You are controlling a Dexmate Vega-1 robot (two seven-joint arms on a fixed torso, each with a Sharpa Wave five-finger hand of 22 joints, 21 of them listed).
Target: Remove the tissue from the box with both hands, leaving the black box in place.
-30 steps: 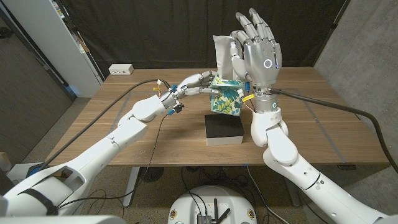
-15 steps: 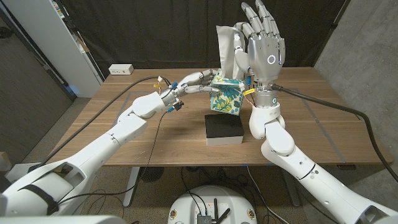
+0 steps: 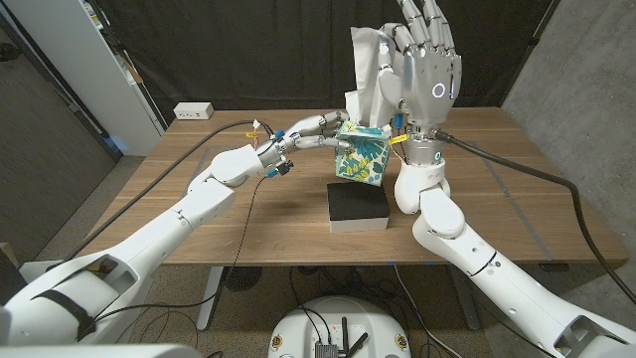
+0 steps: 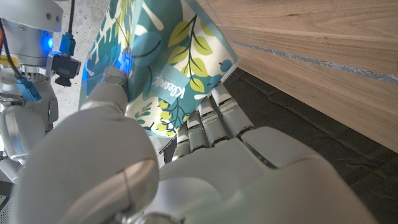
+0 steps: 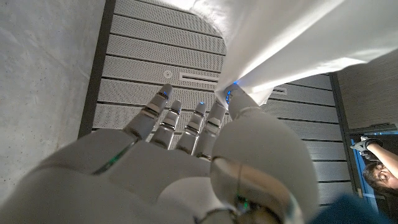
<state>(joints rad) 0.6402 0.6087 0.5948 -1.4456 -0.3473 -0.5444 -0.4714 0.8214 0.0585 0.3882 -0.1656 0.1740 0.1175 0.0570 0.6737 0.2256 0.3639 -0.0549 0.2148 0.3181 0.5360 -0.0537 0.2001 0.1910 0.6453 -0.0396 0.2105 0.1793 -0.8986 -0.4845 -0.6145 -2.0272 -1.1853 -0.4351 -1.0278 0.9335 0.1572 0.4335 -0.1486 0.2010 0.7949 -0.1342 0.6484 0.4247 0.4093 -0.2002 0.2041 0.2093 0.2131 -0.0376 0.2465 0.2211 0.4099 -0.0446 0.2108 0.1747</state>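
Head view showed the tissue box [image 3: 362,155], patterned in teal and yellow leaves, held tilted above the wooden counter [image 3: 199,169], just behind the black box [image 3: 358,207]. The black box sat flat on the counter near its middle, apart from both hands. The left hand [image 3: 310,132] reached in from the side and gripped the tissue box, fingers [image 3: 328,123] laid along its upper edge. The right hand [image 3: 422,70] stood raised above the tissue box, palm upright, most fingers spread and pointing up. A white tissue [image 3: 366,62] hung from this hand, its lower end reaching down to the top of the tissue box; whether it had come fully free of the slot could not be told from here.

Left wrist view showed the left hand [image 4: 186,162] pressed against the leafy side of the tissue box [image 4: 158,59], with the counter's top beyond.

Right wrist view showed the tissue [image 5: 280,43] pinched between the thumb and one of the fingers [image 5: 219,115] of the right hand [image 5: 180,168], the others extended. A white power strip [image 3: 194,110] lay at the counter's far left corner.
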